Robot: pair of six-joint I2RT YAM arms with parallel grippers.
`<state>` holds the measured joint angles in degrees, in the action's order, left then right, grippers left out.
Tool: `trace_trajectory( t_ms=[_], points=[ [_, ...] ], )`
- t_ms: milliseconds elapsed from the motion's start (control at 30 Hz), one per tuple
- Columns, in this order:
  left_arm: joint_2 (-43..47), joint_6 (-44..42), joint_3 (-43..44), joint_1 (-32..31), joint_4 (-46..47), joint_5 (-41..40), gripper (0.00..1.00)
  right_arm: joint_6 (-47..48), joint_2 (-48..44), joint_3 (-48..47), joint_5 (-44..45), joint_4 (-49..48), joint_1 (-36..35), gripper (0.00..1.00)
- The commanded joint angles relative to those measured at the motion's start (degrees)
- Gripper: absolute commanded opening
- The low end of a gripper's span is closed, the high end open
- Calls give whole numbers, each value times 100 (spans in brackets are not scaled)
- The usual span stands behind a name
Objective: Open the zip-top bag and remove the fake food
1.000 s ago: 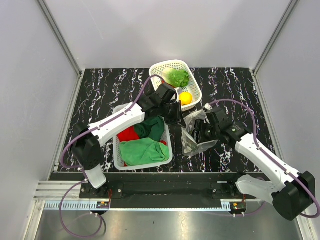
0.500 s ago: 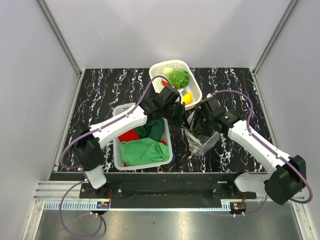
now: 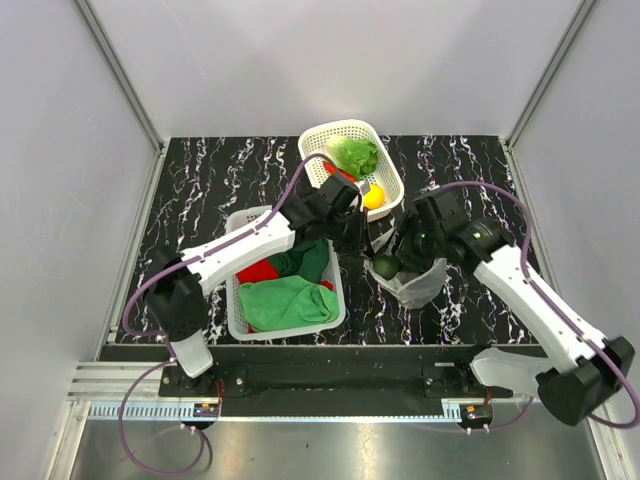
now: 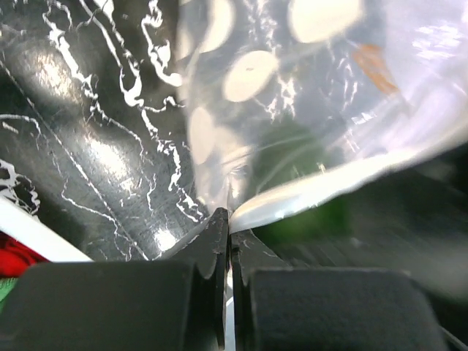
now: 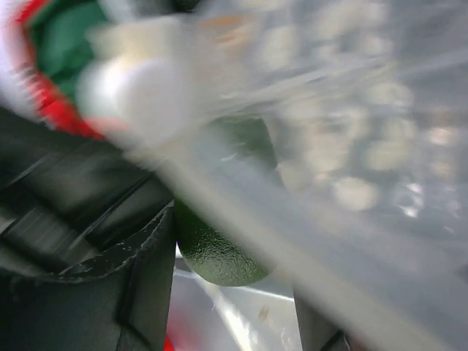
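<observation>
The clear zip-top bag (image 3: 422,282) hangs open above the dark table between both grippers. My left gripper (image 3: 352,228) is shut on the bag's pale edge (image 4: 292,201), and the bag's crinkly film (image 4: 307,95) fills its wrist view. My right gripper (image 3: 398,262) holds a dark green, pebbled round piece of fake food (image 3: 386,265) at the bag's mouth. In the right wrist view that green piece (image 5: 219,252) rests against my left finger (image 5: 150,281), and blurred bag film (image 5: 351,168) hides the other finger's tip. A lettuce (image 3: 351,153), a lemon (image 3: 372,196) and a bit of red carrot (image 3: 342,173) lie in the far basket.
The far white basket (image 3: 322,134) stands just behind my left gripper. A second white basket (image 3: 236,300) with green and red cloths (image 3: 288,300) sits under the left forearm. Grey walls close in the table on three sides.
The right arm rose and turned and the bag got lifted. The dark green piece now shows at the right gripper's tip. The left gripper barely moved.
</observation>
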<state>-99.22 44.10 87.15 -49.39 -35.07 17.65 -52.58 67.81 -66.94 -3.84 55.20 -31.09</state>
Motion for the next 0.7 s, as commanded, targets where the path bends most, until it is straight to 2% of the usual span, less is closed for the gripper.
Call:
trace_trajectory(
  t_ms=[0, 100, 267, 400, 567, 667],
  points=[
    [-1, -24, -58, 122, 18, 125, 0, 694, -767, 266, -1047, -1106, -20, 0],
    [17, -42, -102, 140, 26, 177, 0, 880, -1102, 759, -1610, -1641, -20, 0],
    [-18, 46, -67, 17, 44, 327, 0, 872, -1068, 1007, -2471, -2399, -20, 0],
    [17, 3, -58, -1, 114, 459, 0, 863, -1156, 1033, -2814, -3153, -20, 0],
    [271, -15, -417, 113, 132, 371, 0, 986, -1375, 1113, -3281, -3603, -20, 0],
    [438, 11, -673, 227, 193, 336, 0, 978, -1595, 1043, -3151, -3832, -20, 0]
  ],
)
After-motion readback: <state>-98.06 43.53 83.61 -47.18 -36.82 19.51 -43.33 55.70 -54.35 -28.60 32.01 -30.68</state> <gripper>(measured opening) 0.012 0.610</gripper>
